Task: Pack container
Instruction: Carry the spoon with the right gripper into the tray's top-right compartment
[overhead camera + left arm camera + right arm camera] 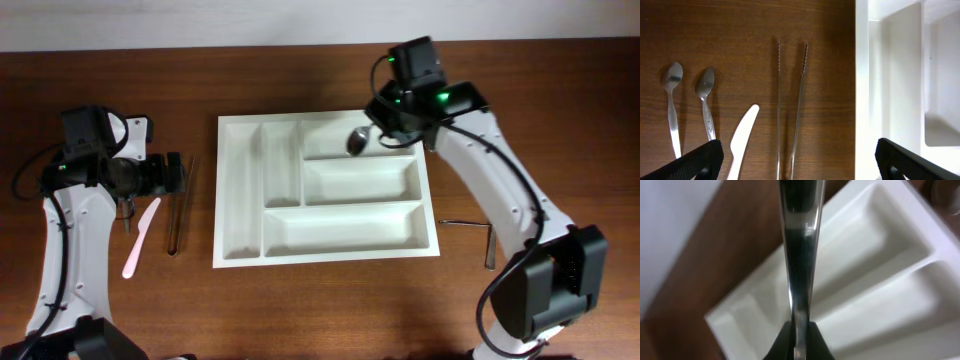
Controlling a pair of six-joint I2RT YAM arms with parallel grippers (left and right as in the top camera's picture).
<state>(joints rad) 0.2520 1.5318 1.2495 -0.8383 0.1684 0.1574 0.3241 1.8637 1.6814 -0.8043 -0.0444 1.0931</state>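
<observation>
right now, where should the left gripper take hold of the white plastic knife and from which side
Probably by its handle half, coming straight down from above with the jaws across its narrow width. The white plastic knife lies flat and slanted on the table, between a spoon and the tongs. In the overhead view its handle end sits clearest of both.

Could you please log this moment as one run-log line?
right gripper: shut on spoon over container, far wide compartment | left gripper: open above tongs
</observation>
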